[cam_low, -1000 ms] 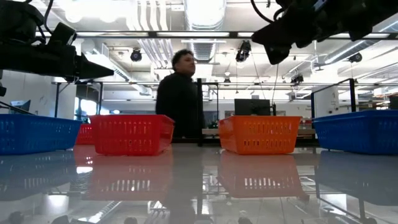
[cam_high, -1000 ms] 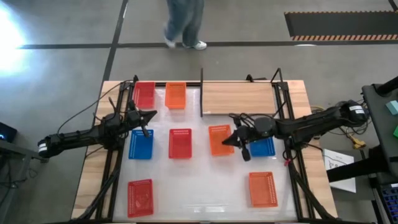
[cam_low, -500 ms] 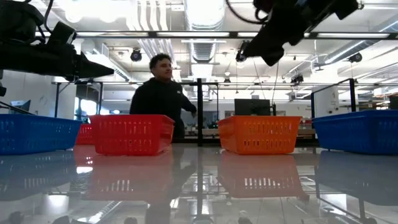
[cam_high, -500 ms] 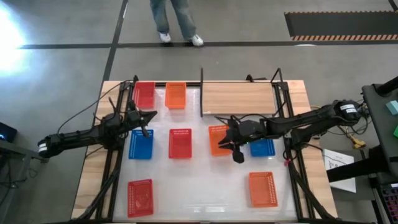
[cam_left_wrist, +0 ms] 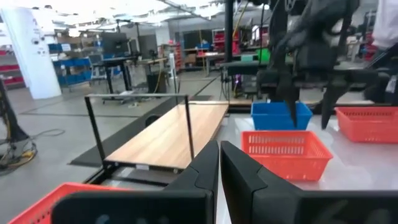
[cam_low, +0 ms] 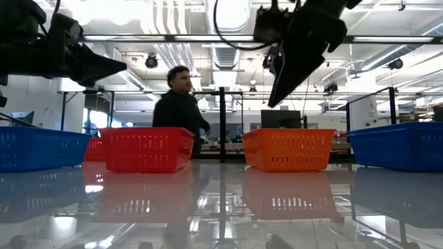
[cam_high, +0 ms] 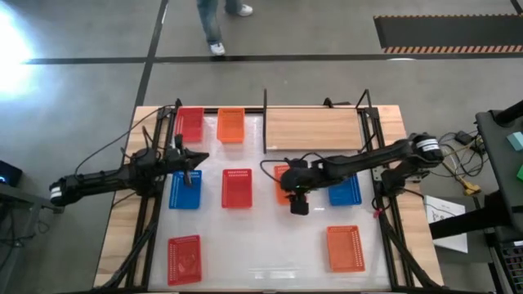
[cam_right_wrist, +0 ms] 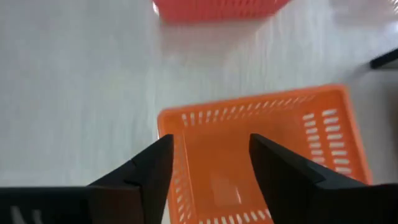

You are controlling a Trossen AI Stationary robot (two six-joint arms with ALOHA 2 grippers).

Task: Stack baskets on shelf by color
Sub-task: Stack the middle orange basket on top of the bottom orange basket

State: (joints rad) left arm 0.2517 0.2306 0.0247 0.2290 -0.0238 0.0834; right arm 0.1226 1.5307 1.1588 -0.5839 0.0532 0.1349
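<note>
On the counter (cam_high: 261,237), mid-row: orange basket (cam_high: 283,181) under the right arm (cam_high: 351,163).
Change: over the last second the right arm has turned and come down at this orange one.
Meaning: likely the approach to a first pick; nothing lifted yet.
Right jaws: spread, empty, straddling one short wall of the orange basket per the wrist view.
Left arm (cam_high: 106,175): waiting above the left blue basket (cam_high: 185,190).
Left jaws: pressed together, holding nothing.
Shelf (cam_high: 315,128): far right of the counter; no basket on it.
Baskets in view: eight, all single, none stacked.
Far row: red (cam_high: 189,124), orange (cam_high: 231,125).
Centre: red (cam_high: 237,188).
Near row: red (cam_high: 185,259), orange (cam_high: 346,247).
Contents: every basket looks empty.
Progress: sorting by colour appears barely begun.
</note>
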